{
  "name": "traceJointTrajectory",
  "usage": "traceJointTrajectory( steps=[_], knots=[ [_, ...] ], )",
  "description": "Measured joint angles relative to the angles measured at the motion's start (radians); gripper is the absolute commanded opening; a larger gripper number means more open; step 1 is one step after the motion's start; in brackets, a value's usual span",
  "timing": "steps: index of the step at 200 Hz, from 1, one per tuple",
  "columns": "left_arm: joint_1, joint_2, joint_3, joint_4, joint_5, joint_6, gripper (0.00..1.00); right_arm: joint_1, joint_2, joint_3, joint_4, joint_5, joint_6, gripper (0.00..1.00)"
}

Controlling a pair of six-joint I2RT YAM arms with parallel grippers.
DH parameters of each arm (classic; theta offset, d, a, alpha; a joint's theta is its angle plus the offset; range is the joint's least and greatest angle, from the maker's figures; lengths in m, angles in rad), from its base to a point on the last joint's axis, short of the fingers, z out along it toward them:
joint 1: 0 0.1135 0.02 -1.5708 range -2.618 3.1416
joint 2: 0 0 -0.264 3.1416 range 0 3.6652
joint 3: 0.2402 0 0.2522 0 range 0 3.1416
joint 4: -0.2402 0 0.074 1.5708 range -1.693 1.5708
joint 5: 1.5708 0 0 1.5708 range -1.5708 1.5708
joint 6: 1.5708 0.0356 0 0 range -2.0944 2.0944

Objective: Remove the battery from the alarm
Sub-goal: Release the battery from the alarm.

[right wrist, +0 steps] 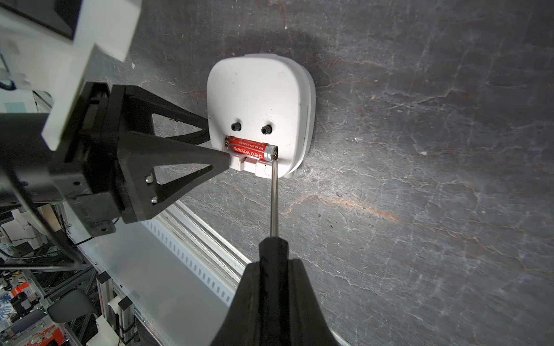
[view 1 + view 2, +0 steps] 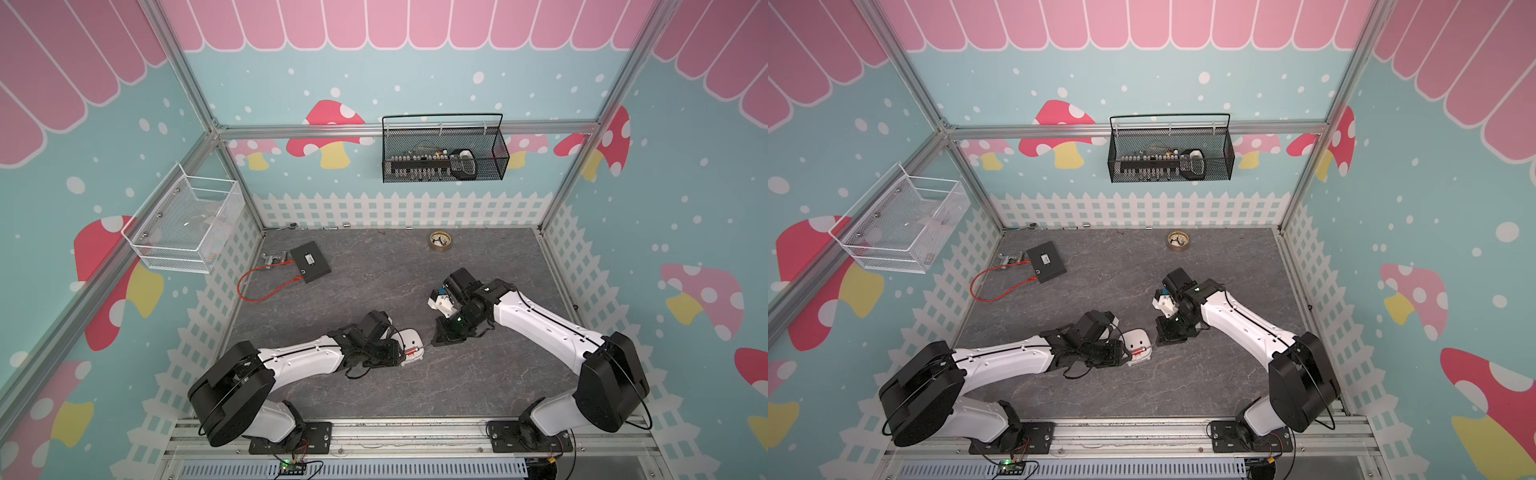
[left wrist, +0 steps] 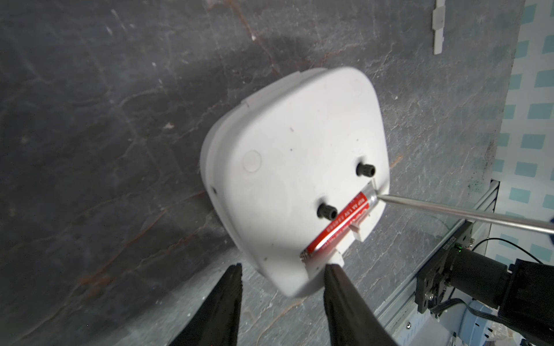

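The white alarm [image 2: 409, 336] [image 2: 1136, 337] lies face down on the grey table, back up [image 3: 299, 149] [image 1: 257, 90]. Its compartment is uncovered and the red battery [image 3: 338, 221] [image 1: 248, 146] lies in it. My right gripper [image 1: 273, 263] [image 2: 436, 341] is shut on the black handle of a slim screwdriver [image 1: 273, 194] [image 3: 449, 212]. The screwdriver's tip touches the battery's silvery end. My left gripper [image 3: 284, 266] [image 2: 395, 353] is open at the alarm's edge by the battery's other end. One of its fingertips [image 3: 331, 269] touches the alarm's corner.
A brass-rimmed disc [image 2: 440, 241] sits at the back. A black box [image 2: 310, 262] with a red cable [image 2: 266, 291] lies at the back left. A black basket [image 2: 444, 158] and a white basket [image 2: 187, 224] hang on the walls. The metal rail [image 2: 415, 432] runs along the front.
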Motion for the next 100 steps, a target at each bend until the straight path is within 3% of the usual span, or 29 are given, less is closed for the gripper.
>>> traceJointTrajectory(
  steps=[100],
  knots=[
    [0.000,0.004,0.000,0.006,0.007,0.003,0.45,0.011,0.000,0.031,0.002,-0.013,0.019,0.00]
  ],
)
